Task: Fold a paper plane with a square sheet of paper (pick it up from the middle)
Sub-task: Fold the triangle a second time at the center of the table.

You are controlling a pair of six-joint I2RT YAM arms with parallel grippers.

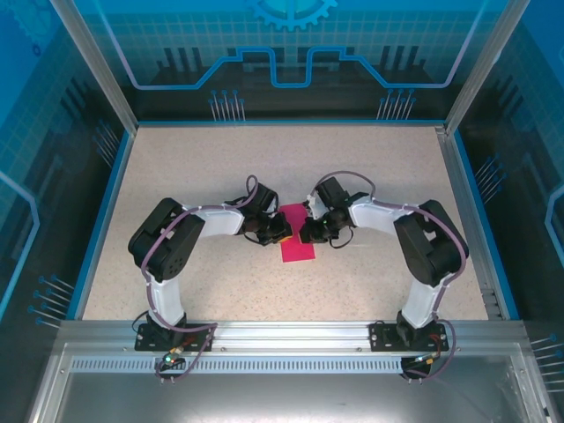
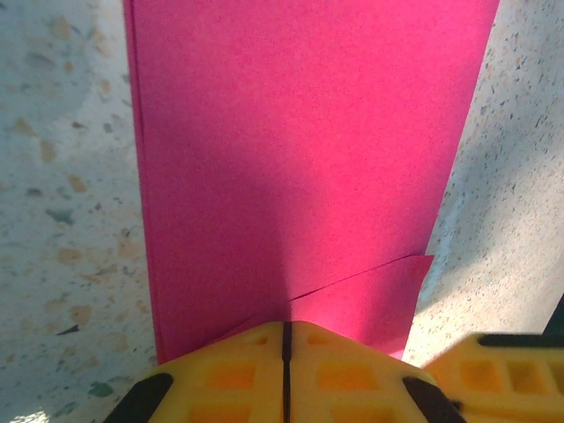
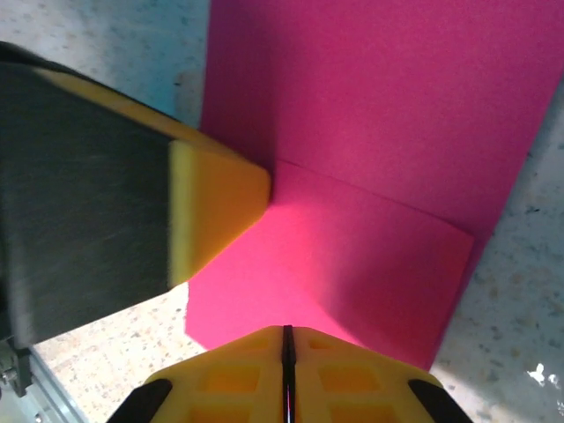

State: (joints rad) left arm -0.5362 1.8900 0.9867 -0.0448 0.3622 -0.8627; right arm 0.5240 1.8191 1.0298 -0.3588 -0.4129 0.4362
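Paper: the magenta paper (image 1: 296,241) is laid flat on the table (image 1: 176,176), near its middle, and is folded into a narrow strip running away from the arms.
Paper, left wrist view: the strip (image 2: 300,159) is seen stretching ahead of the fingers, with speckled table on both sides.
Flap: a small slanted flap (image 2: 370,295) is folded over the near end of the strip; in the right wrist view the flap (image 3: 352,264) is seen lying on the strip (image 3: 379,115).
Left gripper: the left gripper (image 1: 280,231) is set at the strip's left edge; its yellow fingers (image 2: 286,328) are pressed together, with just a thin dark seam between them, and their tips are placed at the flap's edge. Whether paper is pinched cannot be told.
Right gripper: the right gripper (image 1: 305,233) is set at the strip's right edge; its jaws (image 3: 287,331) are likewise closed to a seam, tips at the flap's near edge.
Spacing: the two grippers are brought close together over the paper.
Enclosure: the table is bounded by a blue rim (image 1: 106,211).
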